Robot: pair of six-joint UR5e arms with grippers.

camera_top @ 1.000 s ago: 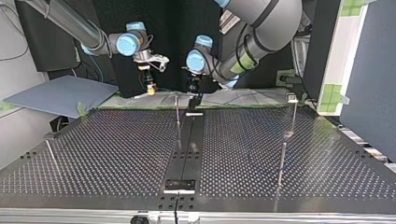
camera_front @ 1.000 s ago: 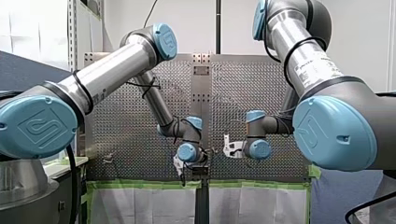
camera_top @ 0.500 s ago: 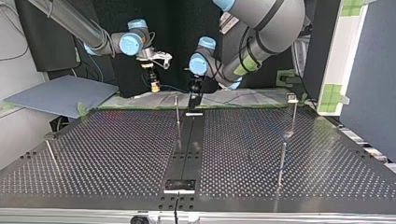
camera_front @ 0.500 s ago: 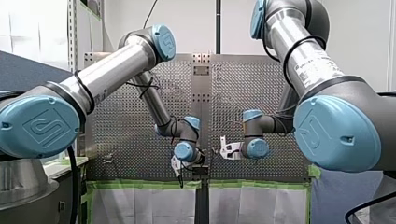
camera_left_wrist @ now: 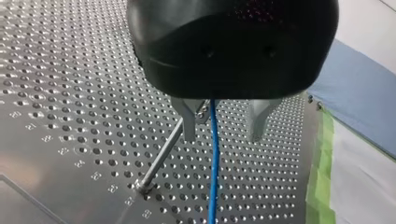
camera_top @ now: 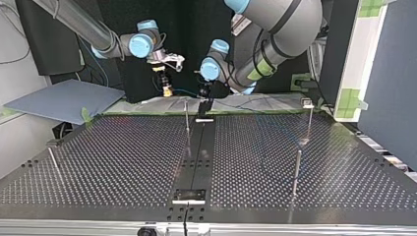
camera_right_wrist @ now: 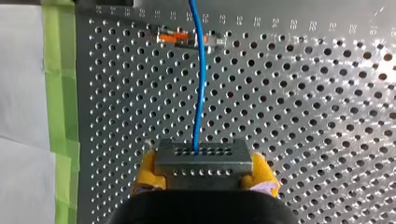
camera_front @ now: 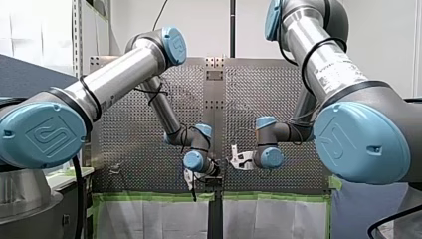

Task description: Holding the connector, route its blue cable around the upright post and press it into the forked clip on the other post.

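My right gripper (camera_right_wrist: 203, 173) has its yellow pads shut on the grey connector (camera_right_wrist: 203, 161). The blue cable (camera_right_wrist: 200, 84) runs straight ahead from the connector, past a small metal and orange clip (camera_right_wrist: 187, 37). In the left wrist view the same blue cable (camera_left_wrist: 214, 158) hangs between my left gripper's (camera_left_wrist: 223, 137) metal fingers (camera_left_wrist: 189, 123). These are apart, so the gripper is open, and the cable lies nearer one finger. An upright post (camera_left_wrist: 161, 156) stands just beside that finger. In the top view my right gripper (camera_top: 167, 91) hovers at the table's far edge, close to my left gripper (camera_top: 203, 104).
In the top view a thin post (camera_top: 186, 115) stands near the far middle. A post with a forked top (camera_top: 308, 105) and another post (camera_top: 296, 169) stand at the right, and a leaning rod (camera_top: 53, 160) at the left. Green tape (camera_top: 147, 105) lines the far edge.
My right gripper has carried the connector toward the top view's right, closer to my left gripper. In the front view both wrists have shifted a little to the left.
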